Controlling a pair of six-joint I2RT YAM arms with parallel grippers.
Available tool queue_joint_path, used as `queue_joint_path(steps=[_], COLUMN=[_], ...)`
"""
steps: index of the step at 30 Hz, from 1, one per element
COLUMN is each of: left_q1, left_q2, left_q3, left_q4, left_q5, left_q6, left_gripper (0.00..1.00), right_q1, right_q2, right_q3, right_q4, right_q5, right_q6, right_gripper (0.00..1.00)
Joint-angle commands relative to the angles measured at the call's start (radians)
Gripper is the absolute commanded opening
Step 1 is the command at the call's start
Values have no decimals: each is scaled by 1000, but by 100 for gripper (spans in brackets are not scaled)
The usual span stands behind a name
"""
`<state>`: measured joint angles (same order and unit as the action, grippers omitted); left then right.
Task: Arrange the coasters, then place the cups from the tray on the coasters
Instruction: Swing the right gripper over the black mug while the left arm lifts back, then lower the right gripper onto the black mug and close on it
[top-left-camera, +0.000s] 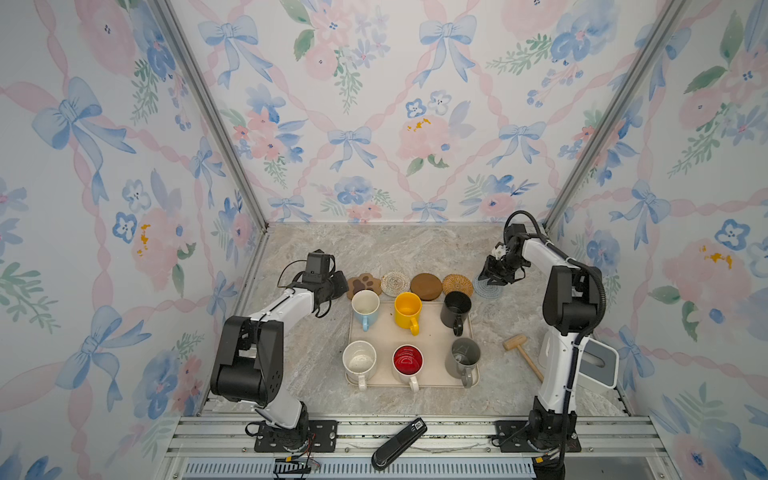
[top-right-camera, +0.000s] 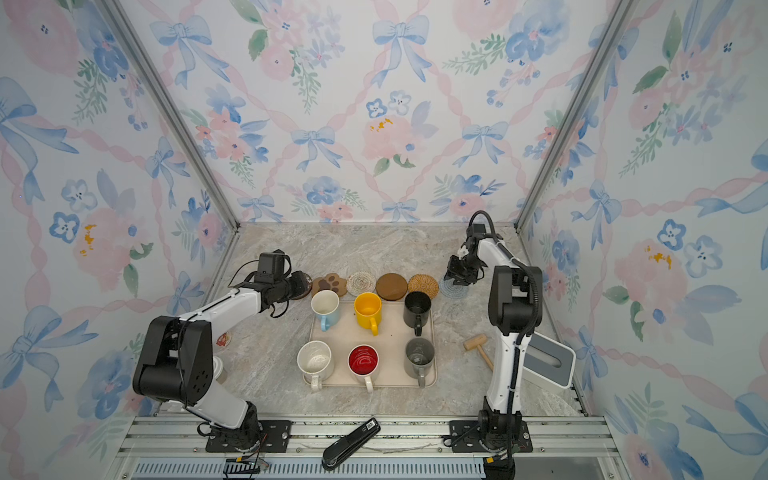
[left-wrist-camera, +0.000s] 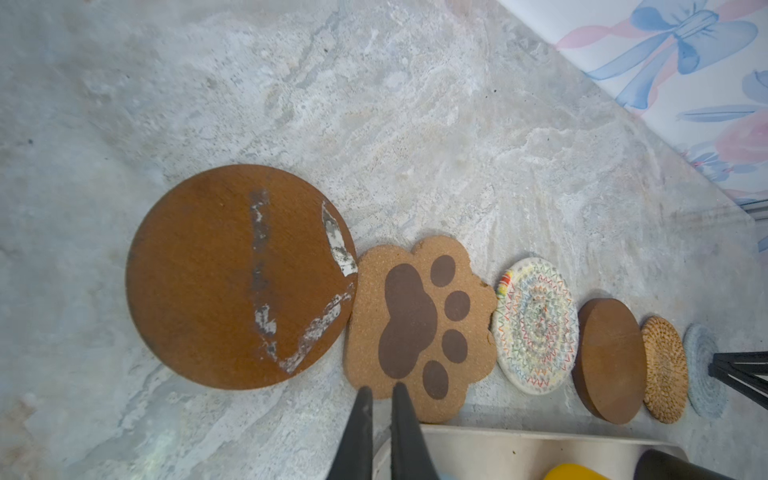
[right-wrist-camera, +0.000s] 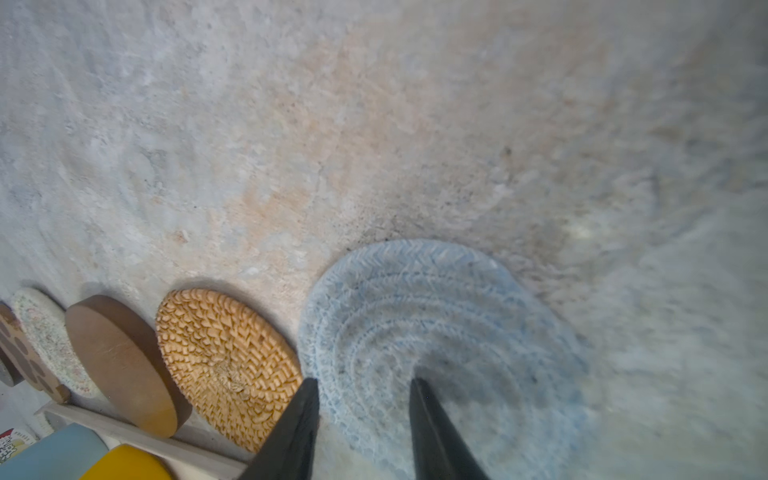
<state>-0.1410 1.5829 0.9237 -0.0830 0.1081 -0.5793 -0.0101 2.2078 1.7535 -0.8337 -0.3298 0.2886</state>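
Marble tabletop (top-left-camera: 316, 374), tray (top-left-camera: 432, 338); stapler (top-left-camera: 399, 444) label unreadable

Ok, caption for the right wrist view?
Right gripper, jaws parted, over the grey-blue crocheted coaster beside the tan rattan coaster.

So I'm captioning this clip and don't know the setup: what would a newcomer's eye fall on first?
The yellow mug and five others stand in two rows on the beige tray at mid-table. Behind the tray runs a line of coasters, among them the paw-shaped coaster and, at the right end, the grey-blue coaster, over which the right tool hangs open. The bow-and-flower wallpaper covers every wall.
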Motion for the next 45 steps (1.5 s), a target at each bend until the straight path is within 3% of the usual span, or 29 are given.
queue_joint_path(steps=[1,13,21,28,34,38,45], left_q1=[8,7,8,0,-68,-190,-240], left_q2=[-31,-118,-179,-235,-284,-353,-418], left_q3=[-21,-43,-20,-8,-82,-157,-314], left_q4=[-13,-24,-91,-82,-38,-25,109], left_q5=[-23,-56,-148,-254,-396,-489,-508], left_q6=[21,33,104,83,28,28,35], left_gripper=[9,12,17,19,18,19,19], right_q1=[6,49,174,294,402,485,555], right_q2=[-90,-356,-548,-744,-898,-1006,-1080], right_q3=[-22,-187,-314,-416,-547,-636,-753], right_q4=[44,97,38,76,108,94,82], right_q5=[-19,-10,158,301,443,582,586], right_q6=[26,23,-17,-5,13,20,76], right_gripper=[40,41,42,43,46,55,61])
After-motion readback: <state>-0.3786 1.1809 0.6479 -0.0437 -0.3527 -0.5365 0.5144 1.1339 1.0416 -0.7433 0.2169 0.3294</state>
